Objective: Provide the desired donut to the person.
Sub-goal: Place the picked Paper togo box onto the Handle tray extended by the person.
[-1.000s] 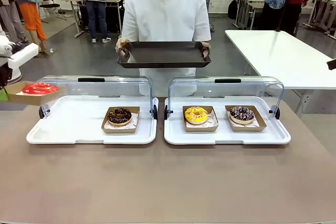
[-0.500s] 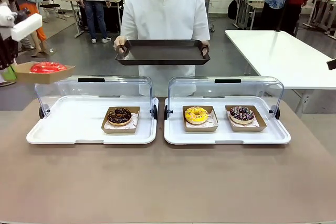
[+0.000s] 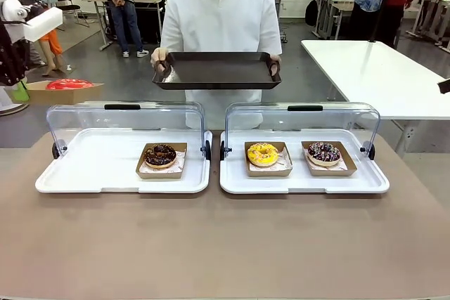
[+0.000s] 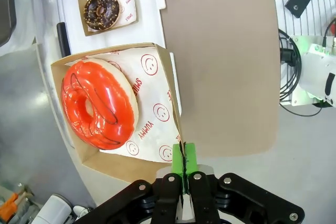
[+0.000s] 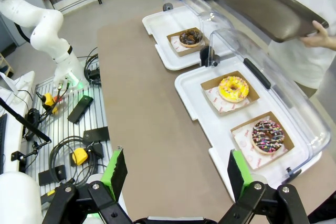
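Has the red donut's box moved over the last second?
Yes. The red donut's box, pinched by the left gripper, rose and shifted right relative to the left tray's clear lid.

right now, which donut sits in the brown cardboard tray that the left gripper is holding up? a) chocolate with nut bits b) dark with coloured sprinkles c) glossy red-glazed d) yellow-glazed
C: the left gripper is shut on the rim of the brown cardboard tray, and the glossy red-glazed ring donut lies in it.
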### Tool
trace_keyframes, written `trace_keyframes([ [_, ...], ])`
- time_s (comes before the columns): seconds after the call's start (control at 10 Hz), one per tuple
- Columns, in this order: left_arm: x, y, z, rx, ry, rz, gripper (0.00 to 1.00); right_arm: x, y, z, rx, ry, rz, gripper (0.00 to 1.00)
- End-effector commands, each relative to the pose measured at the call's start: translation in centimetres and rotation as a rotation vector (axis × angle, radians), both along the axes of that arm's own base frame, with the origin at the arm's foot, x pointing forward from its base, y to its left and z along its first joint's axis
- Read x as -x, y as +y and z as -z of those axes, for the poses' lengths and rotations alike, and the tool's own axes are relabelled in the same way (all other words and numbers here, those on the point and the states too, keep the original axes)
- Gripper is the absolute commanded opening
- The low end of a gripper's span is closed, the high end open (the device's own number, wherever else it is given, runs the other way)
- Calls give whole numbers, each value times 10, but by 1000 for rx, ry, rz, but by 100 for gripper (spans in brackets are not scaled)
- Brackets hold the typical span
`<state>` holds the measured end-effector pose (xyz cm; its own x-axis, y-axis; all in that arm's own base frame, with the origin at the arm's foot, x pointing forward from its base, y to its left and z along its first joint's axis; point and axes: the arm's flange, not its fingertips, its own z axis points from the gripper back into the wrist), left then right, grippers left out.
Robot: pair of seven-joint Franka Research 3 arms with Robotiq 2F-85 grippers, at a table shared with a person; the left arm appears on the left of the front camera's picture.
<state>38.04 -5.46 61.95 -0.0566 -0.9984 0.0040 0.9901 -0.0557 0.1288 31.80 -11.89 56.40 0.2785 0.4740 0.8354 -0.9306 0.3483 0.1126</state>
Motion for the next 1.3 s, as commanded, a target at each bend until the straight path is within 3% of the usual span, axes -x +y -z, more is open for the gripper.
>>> trace_keyframes([
  [0.0,3,-1,-4,-1,-12,5,0,0,0,0,-5,6,1,100],
  [1.2,3,-1,-4,-1,-12,5,0,0,0,0,-5,6,1,100],
])
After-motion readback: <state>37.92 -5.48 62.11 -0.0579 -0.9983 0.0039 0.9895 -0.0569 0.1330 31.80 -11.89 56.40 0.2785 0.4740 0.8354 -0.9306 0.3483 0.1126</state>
